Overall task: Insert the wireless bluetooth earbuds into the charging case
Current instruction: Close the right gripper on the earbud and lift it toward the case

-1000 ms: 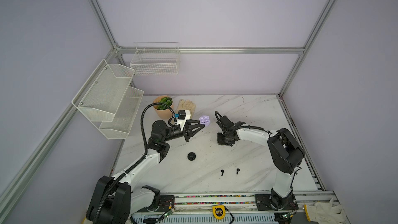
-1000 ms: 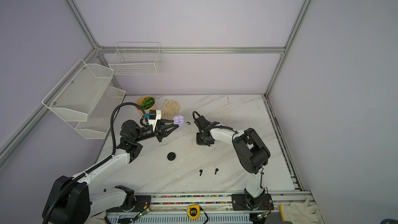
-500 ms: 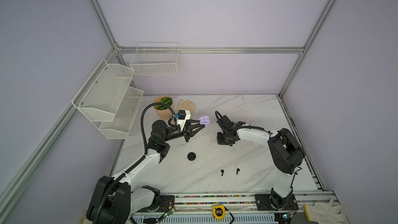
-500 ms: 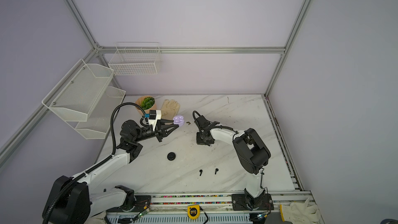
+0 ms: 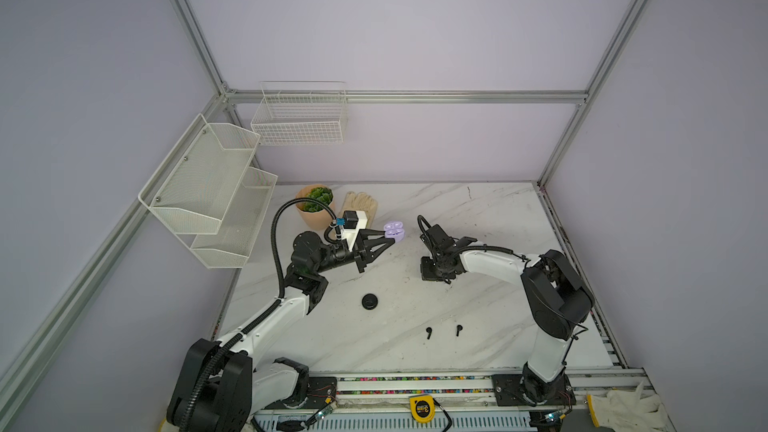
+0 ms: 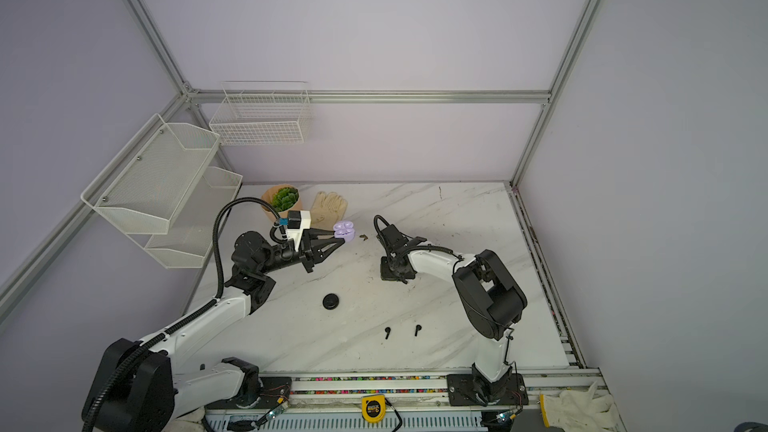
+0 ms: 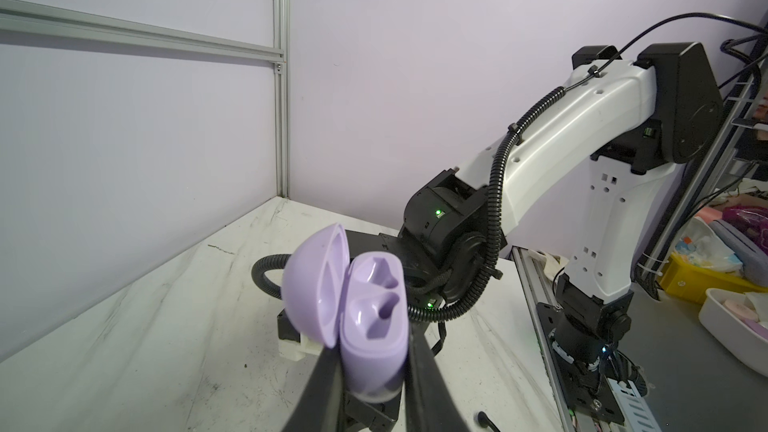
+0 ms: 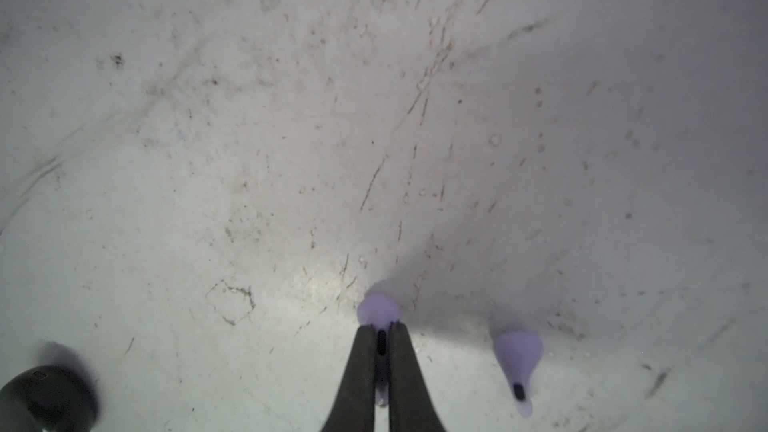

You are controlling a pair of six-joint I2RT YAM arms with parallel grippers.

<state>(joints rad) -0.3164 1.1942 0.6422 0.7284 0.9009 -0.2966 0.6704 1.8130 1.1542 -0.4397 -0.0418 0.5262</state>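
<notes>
Lilac earbud (image 8: 378,311), low at centre of desk (image 5: 498,218), pinched by its stem between closed right jaws; open charging case (image 7: 374,326), at its 9 o'clock, clamped aloft in left jaws, sockets facing up for insertion.

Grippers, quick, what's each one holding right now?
Left gripper: closed on the open lilac case.
Right gripper: closed on a lilac earbud.
</notes>
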